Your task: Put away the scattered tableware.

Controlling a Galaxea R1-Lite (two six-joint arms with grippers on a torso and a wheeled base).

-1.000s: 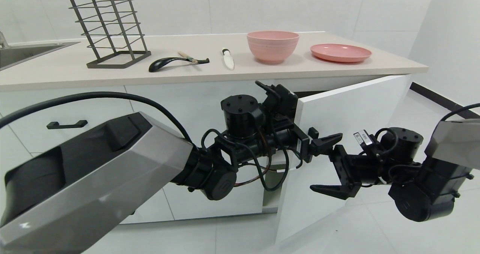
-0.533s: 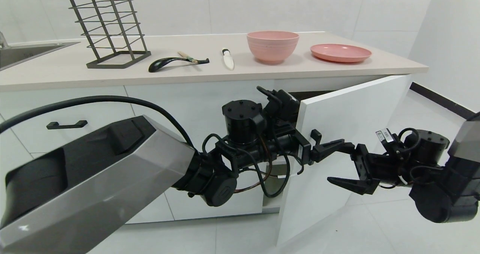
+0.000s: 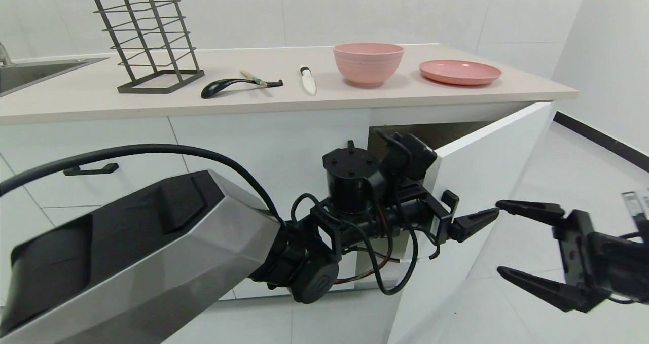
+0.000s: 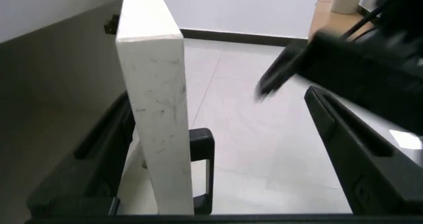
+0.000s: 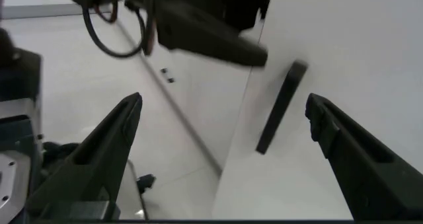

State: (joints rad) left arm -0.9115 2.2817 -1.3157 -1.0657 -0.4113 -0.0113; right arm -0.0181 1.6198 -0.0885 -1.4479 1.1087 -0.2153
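Observation:
On the counter (image 3: 101,100) lie a black spoon (image 3: 223,85), a small wooden-handled utensil (image 3: 253,77) and a white knife (image 3: 308,80). A pink bowl (image 3: 368,62) and a pink plate (image 3: 460,72) stand to their right. Below, the white cabinet door (image 3: 487,151) stands ajar. My left gripper (image 3: 456,217) is open and straddles the door's free edge (image 4: 158,118) by the black handle (image 4: 201,164). My right gripper (image 3: 499,237) is open and holds nothing, low on the right, off the door's front. The right wrist view shows the handle (image 5: 281,105) between its fingers, farther off.
A dark wire rack (image 3: 149,34) stands at the counter's back left, with a sink (image 3: 30,72) to its left. A drawer handle (image 3: 91,169) shows on the left cabinet front. White floor tiles (image 3: 573,171) lie open to the right of the door.
The cabinet door has swung farther open, with my left gripper moving right and down along with its edge. My right gripper has drawn back to the right, away from the door.

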